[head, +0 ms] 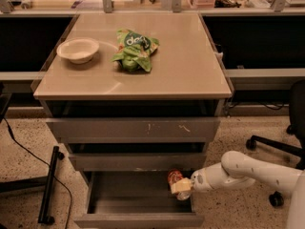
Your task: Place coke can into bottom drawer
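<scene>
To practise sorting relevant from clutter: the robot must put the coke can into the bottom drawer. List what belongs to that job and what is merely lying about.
Job: coke can, held in the gripper over the open bottom drawer.
Lying about: bowl, green snack bag, both on the cabinet top.

Warm, dim overhead light sheens the counter [190, 70] and leaves the bottom drawer [138, 220] shadowed beside the tool [182, 187], lower right, clasping the coke can [175, 177].

We see gripper [181, 188] clamped on coke can [174, 177] at right side of open bottom drawer [138, 220], arm reaching in from right. Bowl [78, 49] and green snack bag [135, 50] sit apart on cabinet top [190, 70].
</scene>
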